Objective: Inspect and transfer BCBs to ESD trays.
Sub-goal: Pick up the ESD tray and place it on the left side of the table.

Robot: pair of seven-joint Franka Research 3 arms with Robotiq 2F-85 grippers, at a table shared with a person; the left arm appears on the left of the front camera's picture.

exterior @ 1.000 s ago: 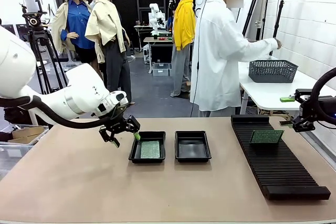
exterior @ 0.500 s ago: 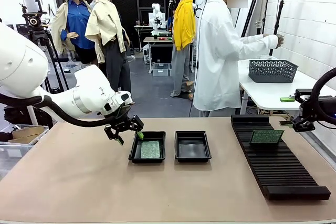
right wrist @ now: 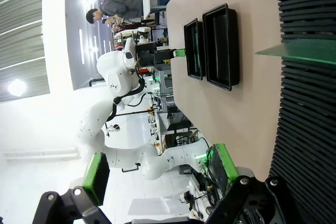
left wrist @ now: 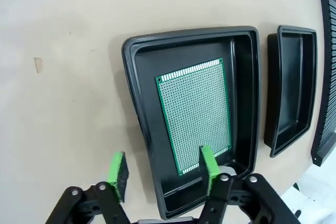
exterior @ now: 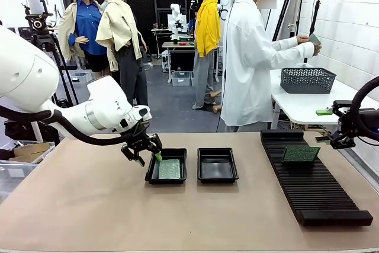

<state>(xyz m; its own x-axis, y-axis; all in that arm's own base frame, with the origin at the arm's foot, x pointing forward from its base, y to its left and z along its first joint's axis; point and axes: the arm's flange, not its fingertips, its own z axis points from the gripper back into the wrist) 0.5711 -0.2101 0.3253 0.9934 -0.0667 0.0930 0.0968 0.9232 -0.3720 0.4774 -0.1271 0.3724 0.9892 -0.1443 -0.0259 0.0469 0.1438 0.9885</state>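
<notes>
the left gripper [left wrist: 163, 165] is hovering with its fingers spread and empty, straddling the left rim of the left tray [left wrist: 137, 72]: one pad is hanging over the table [left wrist: 63, 103], the other over the board [left wrist: 197, 114] lying flat inside. the right tray [exterior: 217, 165] is sitting just right of it. the right gripper [right wrist: 160, 170] is gaping wide too, just right of a second board [exterior: 301, 154] standing in the ribbed rack [exterior: 314, 197].

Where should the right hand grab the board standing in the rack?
Pinch the board by its top edge, from above: it stands on edge in the rack, bottom sunk between ribs, leaving only the upper part free.
</notes>
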